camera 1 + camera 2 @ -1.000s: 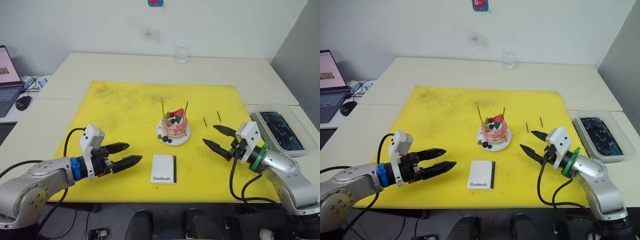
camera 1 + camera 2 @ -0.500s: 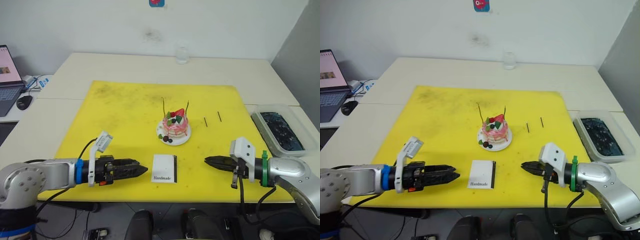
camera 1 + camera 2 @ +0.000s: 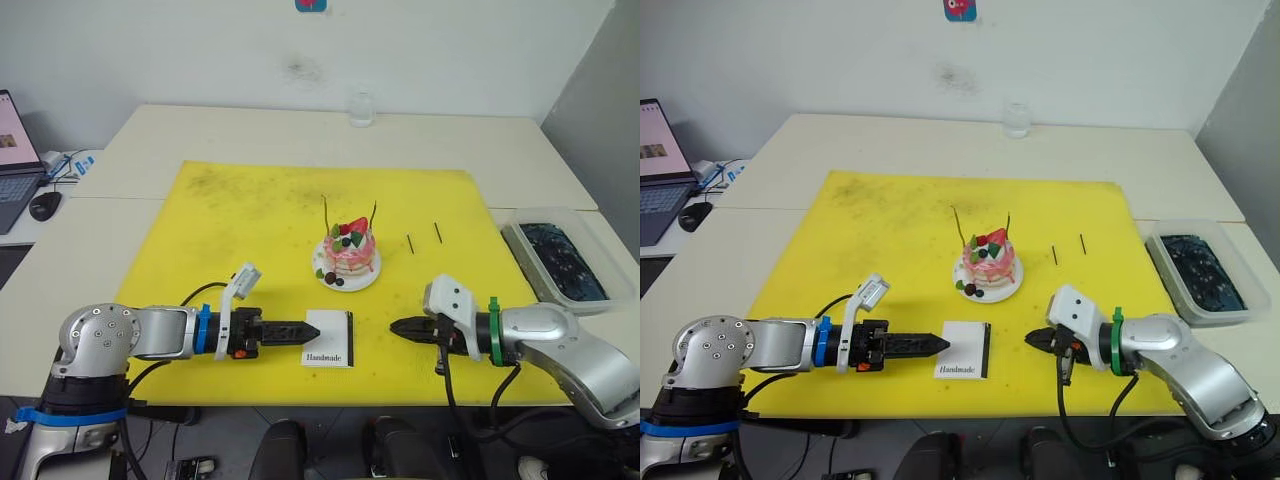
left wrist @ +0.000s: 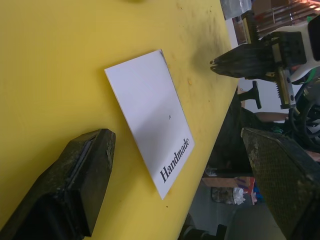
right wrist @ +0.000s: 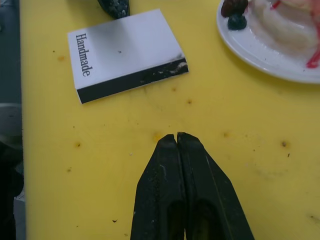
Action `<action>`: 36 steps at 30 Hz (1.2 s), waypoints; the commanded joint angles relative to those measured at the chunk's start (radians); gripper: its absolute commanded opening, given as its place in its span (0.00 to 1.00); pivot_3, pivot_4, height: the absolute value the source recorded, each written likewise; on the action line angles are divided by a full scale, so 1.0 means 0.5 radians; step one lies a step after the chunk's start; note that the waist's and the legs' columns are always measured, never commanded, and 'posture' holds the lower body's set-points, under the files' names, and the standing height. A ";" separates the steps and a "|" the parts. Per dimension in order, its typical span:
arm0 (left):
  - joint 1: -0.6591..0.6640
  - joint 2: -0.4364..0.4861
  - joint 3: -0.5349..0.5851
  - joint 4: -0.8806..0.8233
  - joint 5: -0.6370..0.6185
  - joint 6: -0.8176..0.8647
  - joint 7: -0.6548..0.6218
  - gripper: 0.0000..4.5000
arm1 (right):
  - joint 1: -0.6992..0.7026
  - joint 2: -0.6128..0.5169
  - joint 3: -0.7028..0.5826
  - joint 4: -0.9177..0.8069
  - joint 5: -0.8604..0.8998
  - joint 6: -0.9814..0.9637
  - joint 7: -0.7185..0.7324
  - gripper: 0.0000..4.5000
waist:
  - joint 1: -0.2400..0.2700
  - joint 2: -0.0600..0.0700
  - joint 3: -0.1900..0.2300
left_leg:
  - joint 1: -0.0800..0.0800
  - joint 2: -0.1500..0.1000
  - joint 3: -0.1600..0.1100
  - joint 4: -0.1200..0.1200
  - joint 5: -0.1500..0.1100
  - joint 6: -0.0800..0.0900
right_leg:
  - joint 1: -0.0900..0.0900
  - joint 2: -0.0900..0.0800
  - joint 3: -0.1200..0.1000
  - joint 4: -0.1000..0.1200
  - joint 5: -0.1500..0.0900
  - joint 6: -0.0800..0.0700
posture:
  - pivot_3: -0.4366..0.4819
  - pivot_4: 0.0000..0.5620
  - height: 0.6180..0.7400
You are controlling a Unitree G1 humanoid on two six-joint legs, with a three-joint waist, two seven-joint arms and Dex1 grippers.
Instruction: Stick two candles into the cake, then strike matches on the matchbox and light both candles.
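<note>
Laptop (image 3: 14, 150) and mouse (image 3: 46, 205) sit at the far L edge of the table (image 3: 250, 135), about 9 o'clock from the yellow mat (image 3: 240, 230).

L gripper (image 3: 300, 329) lies low over the mat's near edge, pointing toward 3 o'clock, its tip just at the matchbox's L side. In the head views its black fingers look like one thin line, but the L wrist view shows them wide apart, one finger (image 4: 75, 185) on each side of the frame w/ the matchbox ahead between them. Nothing held.

Matchbox (image 3: 329, 337) lies flat near the mat's front edge, roughly 6 o'clock from the cake, "Handmade" lettering on the near end, black strip along its R edge. It sits between the two gripper tips; can't tell if the L tip touches it.

Cake (image 3: 350, 250) on a white plate (image 3: 368, 280) at mat centre, apart from the box. Two candles (image 3: 326, 214) stand upright in it, one at the L side, one at the R, both unlit.

A clear glass (image 3: 361, 109) stands at 12 o'clock, off the mat near the wall.

Two matches (image 3: 437, 232) lie on the mat at approx 2 o'clock from the cake, side by side w/ a gap, untouched.

R gripper (image 3: 398, 327) is low over the mat at 3 o'clock from the matchbox, pointing toward 9 o'clock, well short of it. Fingers pressed together, empty.

A clear tub (image 3: 565, 262) w/ dark contents sits off the mat's R edge.
</note>
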 commanded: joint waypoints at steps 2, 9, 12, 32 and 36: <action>0.003 -0.041 -0.041 -0.044 -0.013 0.065 0.008 1.00 | -0.070 0.044 0.065 0.024 -0.054 0.019 -0.007 0.01 | 0.000 0.000 0.000 | 0.000 0.000 0.000 0.000 0.000 0.000 | 0.000 0.000 0.000 0.000 0.000 0.000 | 0.48 0.27 1.00; -0.003 -0.196 -0.056 -0.038 0.018 0.067 0.134 1.00 | -0.209 0.129 0.245 0.098 -0.123 0.116 -0.004 0.01 | 0.005 -0.001 -0.001 | 0.000 -0.001 0.000 0.000 0.000 0.000 | 0.001 0.000 0.000 0.000 0.000 0.001 | 0.48 0.27 1.00; 0.004 -0.234 -0.045 -0.032 0.040 0.063 0.169 1.00 | -0.251 0.163 0.304 0.119 -0.143 0.143 0.013 0.01 | 0.022 -0.001 -0.001 | 0.000 -0.002 0.000 0.001 0.000 0.000 | 0.001 0.000 0.000 0.000 0.001 0.001 | 0.48 0.27 1.00; 0.068 -0.316 -0.024 -0.100 0.065 0.070 0.232 1.00 | -0.421 0.452 0.457 0.170 -0.180 0.177 0.029 0.01 | 0.041 0.000 -0.002 | 0.002 -0.002 0.001 0.001 0.000 0.000 | 0.002 -0.001 0.000 -0.001 0.001 0.002 | 0.48 0.27 1.00; 0.080 -0.315 -0.039 -0.123 0.094 0.058 0.236 1.00 | -0.423 0.458 0.457 0.173 -0.182 0.180 0.031 0.01 | 0.042 0.000 -0.002 | 0.002 -0.001 0.000 0.001 0.000 0.000 | 0.002 -0.001 0.000 0.000 0.001 0.002 | 0.48 0.27 1.00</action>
